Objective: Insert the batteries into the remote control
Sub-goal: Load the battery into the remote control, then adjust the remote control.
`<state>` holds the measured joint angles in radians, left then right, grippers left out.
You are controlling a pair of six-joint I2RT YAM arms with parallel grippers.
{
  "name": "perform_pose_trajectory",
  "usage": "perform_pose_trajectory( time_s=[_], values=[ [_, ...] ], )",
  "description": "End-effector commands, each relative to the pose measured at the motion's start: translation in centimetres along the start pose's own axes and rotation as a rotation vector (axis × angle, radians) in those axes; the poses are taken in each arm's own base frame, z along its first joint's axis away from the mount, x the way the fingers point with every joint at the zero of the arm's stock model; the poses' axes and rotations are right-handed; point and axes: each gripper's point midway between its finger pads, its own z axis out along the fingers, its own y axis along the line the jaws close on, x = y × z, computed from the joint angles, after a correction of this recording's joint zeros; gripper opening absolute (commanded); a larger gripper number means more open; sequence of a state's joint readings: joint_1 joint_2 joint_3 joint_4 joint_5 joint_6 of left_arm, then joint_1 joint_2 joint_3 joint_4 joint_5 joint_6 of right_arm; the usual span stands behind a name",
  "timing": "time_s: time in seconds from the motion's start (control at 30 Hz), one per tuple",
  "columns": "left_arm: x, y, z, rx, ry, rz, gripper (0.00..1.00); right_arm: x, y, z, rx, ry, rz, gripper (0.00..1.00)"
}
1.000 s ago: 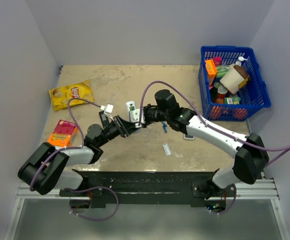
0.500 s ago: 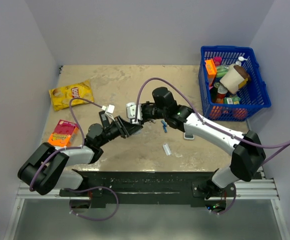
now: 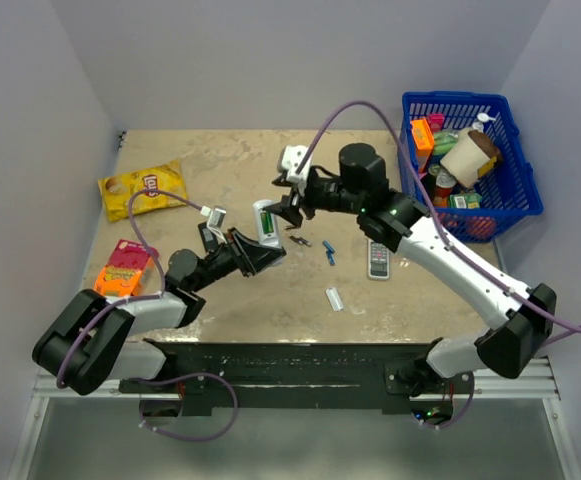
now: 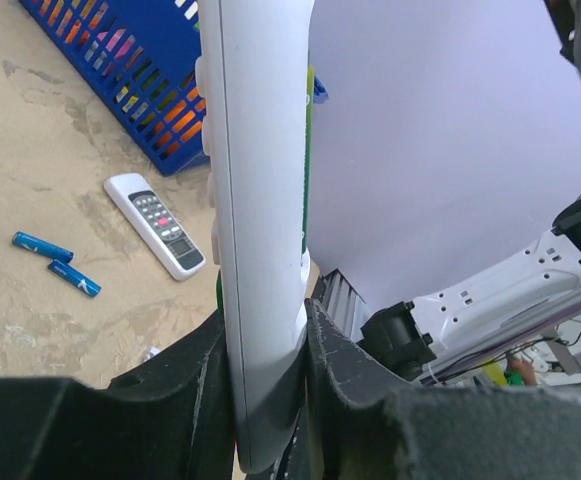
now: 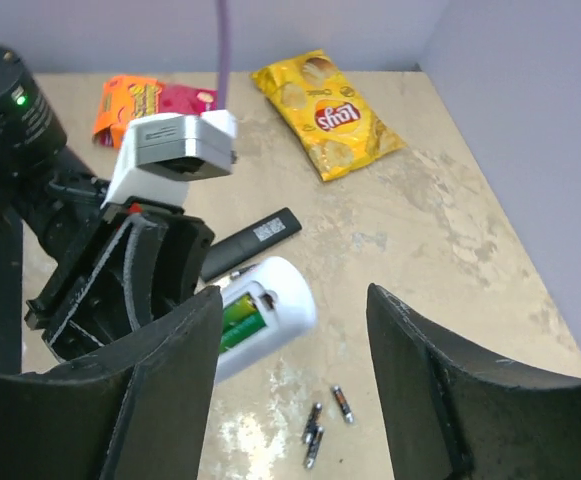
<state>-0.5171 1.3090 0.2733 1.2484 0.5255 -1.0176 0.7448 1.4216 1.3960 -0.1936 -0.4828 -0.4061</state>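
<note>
The slim white remote control [image 4: 260,200] stands clamped between the fingers of my left gripper [image 4: 265,340], which is shut on its lower end. In the top view the remote control [image 3: 263,222] sticks up from the left gripper [image 3: 253,253] near the table's middle. Its back compartment is uncovered, and two green batteries [image 5: 238,318] lie side by side inside it. My right gripper [image 5: 295,370] hovers open above the remote control [image 5: 275,295], holding nothing. It sits just up and right of the remote in the top view [image 3: 290,203].
Three dark cells [image 5: 325,420] lie on the table under the right gripper. A black remote [image 5: 253,241], a yellow chips bag [image 3: 143,188] and an orange candy pack [image 3: 125,267] are on the left. A grey-white remote [image 3: 378,258], blue cells [image 4: 55,262], a small white cover [image 3: 335,298] and a blue basket [image 3: 470,165] are on the right.
My right gripper has opened and pulled back up and to the right, away from the remote control. The left gripper still holds the remote, shifted only slightly.
</note>
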Motion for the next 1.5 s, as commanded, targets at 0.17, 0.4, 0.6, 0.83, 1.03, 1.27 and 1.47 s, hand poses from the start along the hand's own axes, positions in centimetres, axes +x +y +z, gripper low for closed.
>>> perform_pose_trajectory(
  time_s=[0.17, 0.4, 0.6, 0.83, 1.03, 1.27, 1.47],
  values=[
    [-3.2, -4.7, 0.6, 0.174, -0.064, 0.264, 0.00, -0.9, 0.0, -2.9, 0.009, -0.056, 0.388, 0.64],
    [-3.8, -2.1, 0.4, -0.013, -0.052, 0.312, 0.00, 5.7, -1.4, -4.6, 0.248, 0.174, 0.671, 0.61],
    [-5.8, 2.1, -1.9, -0.310, -0.116, 0.392, 0.00, 14.8, 1.9, -7.9, 0.379, 0.525, 0.822, 0.61],
    [-6.1, 3.2, -3.6, -0.392, -0.157, 0.414, 0.00, 23.3, 6.8, -12.3, 0.490, 0.919, 0.945, 0.59],
    [-4.7, 3.7, -3.7, -0.364, -0.132, 0.393, 0.00, 26.5, 8.8, -11.6, 0.497, 1.037, 0.985, 0.57],
    [-3.8, 3.9, -3.9, -0.349, -0.115, 0.381, 0.00, 29.1, 10.0, -9.4, 0.495, 1.103, 0.981, 0.54],
    [-3.5, 3.8, -3.9, -0.333, -0.103, 0.378, 0.00, 30.3, 10.1, -8.8, 0.509, 1.134, 0.962, 0.53]
  ],
)
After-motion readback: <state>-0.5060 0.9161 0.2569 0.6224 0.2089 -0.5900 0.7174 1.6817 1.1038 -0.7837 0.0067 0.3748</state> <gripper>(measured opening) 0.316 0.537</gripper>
